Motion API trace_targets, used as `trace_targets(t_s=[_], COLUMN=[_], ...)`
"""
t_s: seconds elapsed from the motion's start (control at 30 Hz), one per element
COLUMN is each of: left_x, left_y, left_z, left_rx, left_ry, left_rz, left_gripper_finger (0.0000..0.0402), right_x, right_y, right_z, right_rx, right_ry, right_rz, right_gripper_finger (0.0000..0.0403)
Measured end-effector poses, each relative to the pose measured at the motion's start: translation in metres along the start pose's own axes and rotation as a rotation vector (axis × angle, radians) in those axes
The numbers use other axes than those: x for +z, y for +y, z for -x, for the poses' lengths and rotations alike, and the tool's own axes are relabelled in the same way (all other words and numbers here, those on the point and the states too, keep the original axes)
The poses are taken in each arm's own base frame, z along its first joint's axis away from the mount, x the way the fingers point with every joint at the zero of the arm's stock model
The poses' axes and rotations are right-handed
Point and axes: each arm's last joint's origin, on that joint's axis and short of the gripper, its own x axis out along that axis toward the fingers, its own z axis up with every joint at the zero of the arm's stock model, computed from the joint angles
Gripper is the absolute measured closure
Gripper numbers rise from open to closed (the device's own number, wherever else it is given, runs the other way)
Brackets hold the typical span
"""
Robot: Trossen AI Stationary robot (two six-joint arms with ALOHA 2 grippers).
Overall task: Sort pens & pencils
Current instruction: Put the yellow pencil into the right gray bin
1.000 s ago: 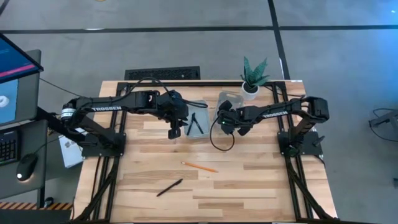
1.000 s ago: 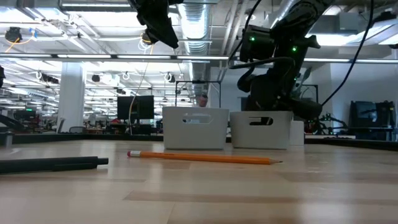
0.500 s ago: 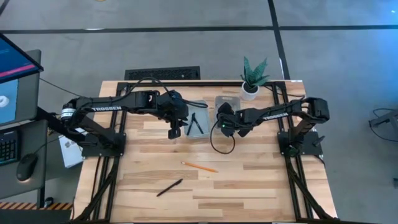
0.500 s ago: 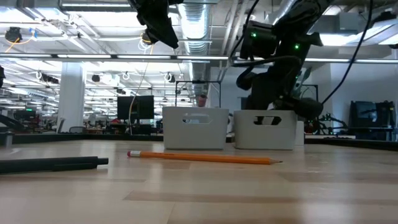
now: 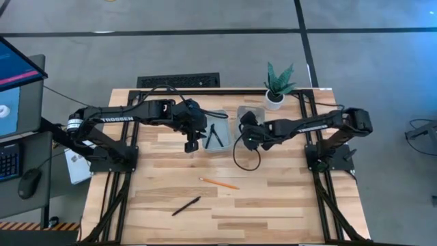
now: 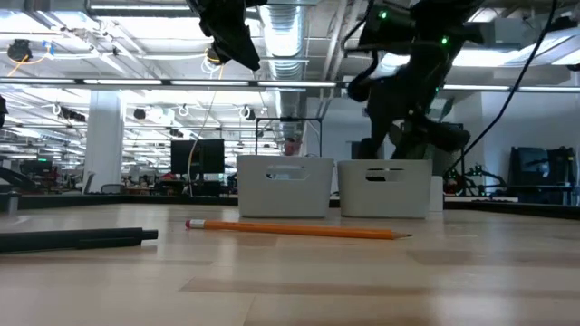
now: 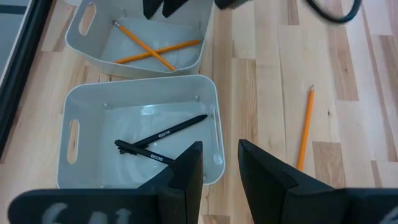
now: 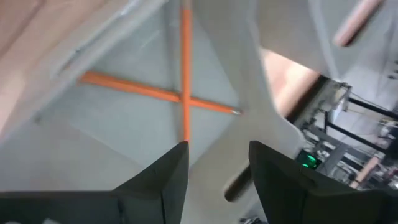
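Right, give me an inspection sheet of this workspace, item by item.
Surface: wooden table, bare planks in front.
Job's things: two pens in one tray; two crossed pencils in the other tray; one pencil and one pen loose on the table.
Clutter: potted plant.
Grippers: left gripper beside the pen tray, jaws apart, empty; right gripper over the pencil tray, jaws open.
Cables: black loop under the right arm.
Surroundings: monitor, keyboard, mouse at left.

White "TROSSEN" lettering along the left arm (image 5: 116, 119) and right arm (image 5: 311, 125).
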Motion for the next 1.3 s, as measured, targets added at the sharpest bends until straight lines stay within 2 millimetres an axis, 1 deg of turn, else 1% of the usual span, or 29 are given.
trace_targets(t_s=[0.17,0.33,0.4,0.5,0.6,0.77,0.97,1.13,1.3], left_x=[0.000,0.001,0.001,0.002,0.003,0.010,0.019,0.024,0.024], left_y=[0.000,0.000,0.000,0.000,0.000,-0.004,-0.017,-0.027,-0.033], left_z=[0.000,0.000,0.000,0.000,0.000,0.000,0.001,0.010,0.029], left_rx=[0.000,0.000,0.000,0.000,0.000,-0.010,-0.042,-0.057,0.005], left_ry=[0.000,-0.006,-0.012,-0.025,-0.034,-0.097,-0.195,-0.261,-0.338], left_rz=[-0.008,-0.008,0.003,0.010,0.017,0.021,-0.010,0.000,0.019], left_gripper_finger=[0.0308,0.0308,0.0308,0.0308,0.0308,0.0308,0.0308,0.0308,0.0308], right_x=[-0.007,-0.012,-0.013,-0.017,-0.021,-0.025,-0.018,-0.008,0.000], right_y=[-0.008,-0.020,-0.026,-0.034,-0.038,-0.039,-0.032,-0.026,-0.023], right_z=[0.024,0.057,0.072,0.094,0.112,0.130,0.141,0.152,0.161], right_rx=[-0.118,-0.287,-0.366,-0.453,-0.492,-0.472,-0.387,-0.334,-0.292], right_ry=[0.000,-0.105,-0.187,-0.331,-0.459,-0.623,-0.749,-0.851,-0.942], right_rz=[-0.047,-0.171,-0.303,-0.561,-0.778,-1.059,-1.242,-1.265,-1.247], right_gripper_finger=[0.0214,0.0214,0.0214,0.0214,0.0214,0.0214,0.0214,0.0214,0.0214])
